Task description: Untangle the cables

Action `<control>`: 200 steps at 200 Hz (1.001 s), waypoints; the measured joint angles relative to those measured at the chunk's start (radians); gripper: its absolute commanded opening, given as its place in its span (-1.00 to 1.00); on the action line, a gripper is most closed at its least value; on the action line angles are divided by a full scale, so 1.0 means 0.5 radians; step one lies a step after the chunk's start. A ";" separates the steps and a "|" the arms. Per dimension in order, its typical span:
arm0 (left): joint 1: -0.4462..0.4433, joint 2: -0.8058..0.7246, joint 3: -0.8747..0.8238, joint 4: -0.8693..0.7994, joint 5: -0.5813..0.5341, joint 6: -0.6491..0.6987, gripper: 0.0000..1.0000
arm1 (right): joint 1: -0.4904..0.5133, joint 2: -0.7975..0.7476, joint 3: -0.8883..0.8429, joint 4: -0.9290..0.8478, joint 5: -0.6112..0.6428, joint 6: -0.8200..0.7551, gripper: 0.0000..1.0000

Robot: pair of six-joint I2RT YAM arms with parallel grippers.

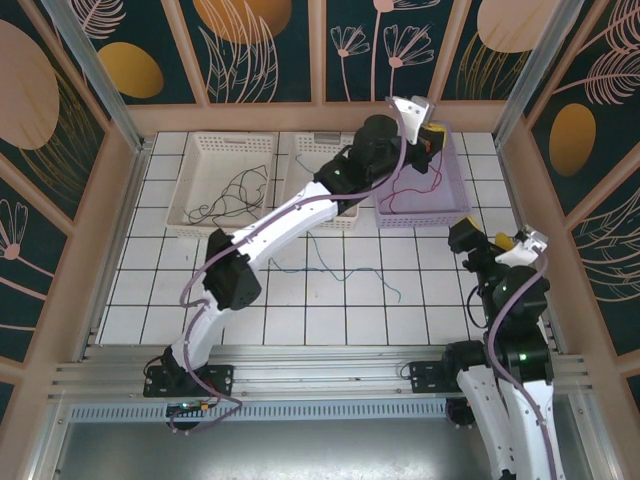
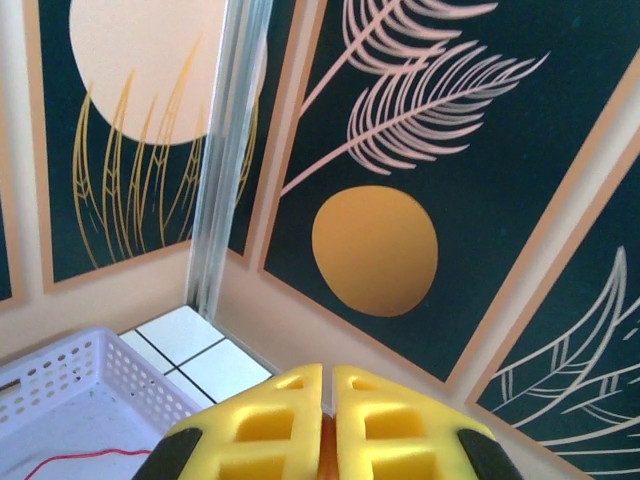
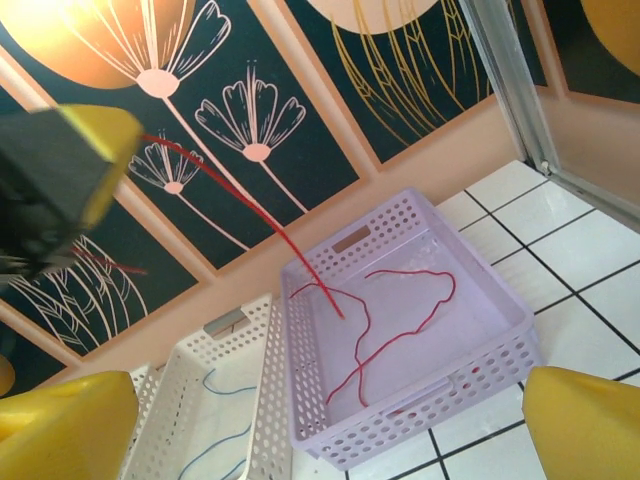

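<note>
We see the left gripper (image 2: 327, 400) pinched shut on a red cable (image 3: 300, 262) that hangs down into the lilac basket (image 3: 505, 335). The right gripper (image 3: 325, 425) is wide apart and holds nothing. The cables look light, thin and floppy, so we would pinch one near its end. The middle white basket (image 3: 175, 385) holds a blue cable (image 3: 222, 445), and the left white basket (image 1: 185, 215) holds black cables (image 1: 235, 190). A loose blue cable (image 1: 340, 268) lies on the surface (image 1: 300, 315).
</note>
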 measured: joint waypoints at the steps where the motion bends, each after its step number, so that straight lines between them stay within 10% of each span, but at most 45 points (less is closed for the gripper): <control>1: 0.000 0.007 0.004 0.000 0.000 0.001 -1.00 | 0.000 -0.003 0.001 -0.003 0.001 0.001 0.98; 200: 0.079 0.915 0.243 0.510 0.053 -0.488 -1.00 | 0.000 -0.232 0.118 -0.208 -0.165 -0.047 0.98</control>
